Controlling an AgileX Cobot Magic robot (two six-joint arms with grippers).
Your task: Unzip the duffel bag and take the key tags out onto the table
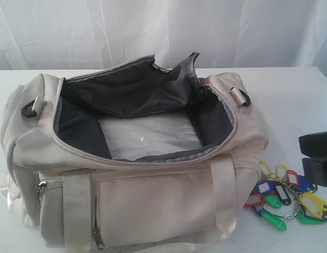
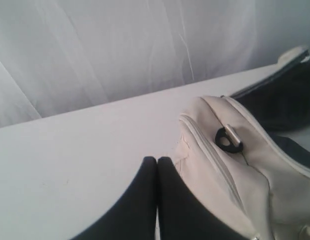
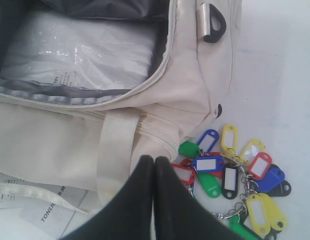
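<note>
The cream duffel bag (image 1: 152,200) lies on the white table (image 1: 289,89) with its top zipper undone and the dark grey lining showing. The key tags (image 1: 287,197) lie in a bunch on the table beside the bag's right end, outside it. In the right wrist view my right gripper (image 3: 154,160) is shut and empty, hovering to the right of the bag, with the key tags (image 3: 229,172) just beside it. My left gripper (image 2: 157,160) is also shut and empty, over bare table next to the bag's other end (image 2: 229,165).
White stuffing in clear plastic (image 1: 147,137) fills the bag's bottom. Black clips (image 1: 242,97) sit at both bag ends. A dark part of the right arm (image 1: 317,155) stands at the right edge above the tags. A white curtain hangs behind the table.
</note>
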